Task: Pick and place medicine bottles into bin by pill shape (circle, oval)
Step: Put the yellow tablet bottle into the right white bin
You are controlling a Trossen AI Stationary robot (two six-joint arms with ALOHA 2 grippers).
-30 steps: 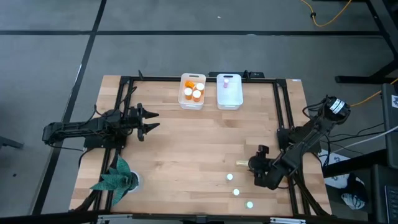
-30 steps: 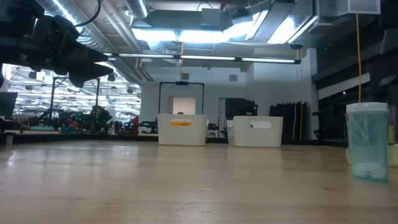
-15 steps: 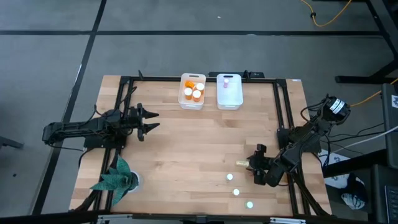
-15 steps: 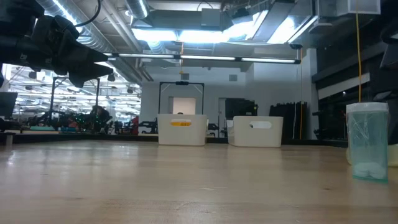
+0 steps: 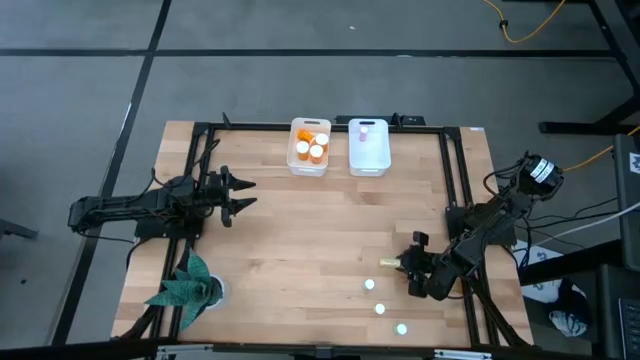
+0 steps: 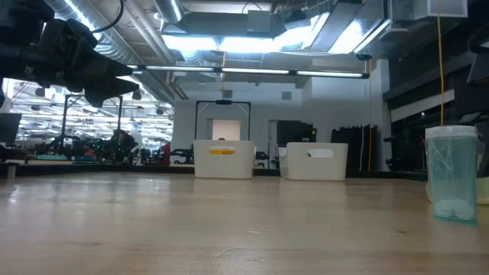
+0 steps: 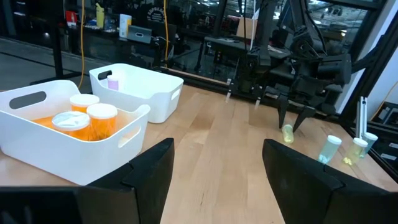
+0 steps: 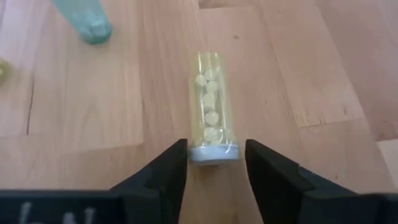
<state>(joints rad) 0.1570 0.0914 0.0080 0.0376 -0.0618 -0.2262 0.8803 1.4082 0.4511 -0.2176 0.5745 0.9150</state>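
A small clear yellowish bottle (image 8: 211, 112) lies on its side on the table, its white cap (image 8: 213, 152) toward my right gripper (image 8: 216, 163). That gripper is open, with one finger on either side of the cap end and a narrow gap on each side. It also shows in the high view (image 5: 403, 265), by the bottle (image 5: 385, 262). Three more small bottles (image 5: 369, 285) (image 5: 380, 308) (image 5: 402, 328) stand nearer the table's near edge. My left gripper (image 5: 245, 193) is open and empty, held above the table at the left.
Two white bins stand at the far edge. The left bin (image 5: 310, 160) holds orange bottles (image 7: 87, 118). The right bin (image 5: 368, 160) holds one small bottle (image 7: 112, 81). A green plant (image 5: 185, 285) sits at the near left corner. A dark frame (image 5: 455, 200) runs around the table.
My right gripper has moved a little toward the lying bottle and the table's left edge. Its fingers have closed partway.
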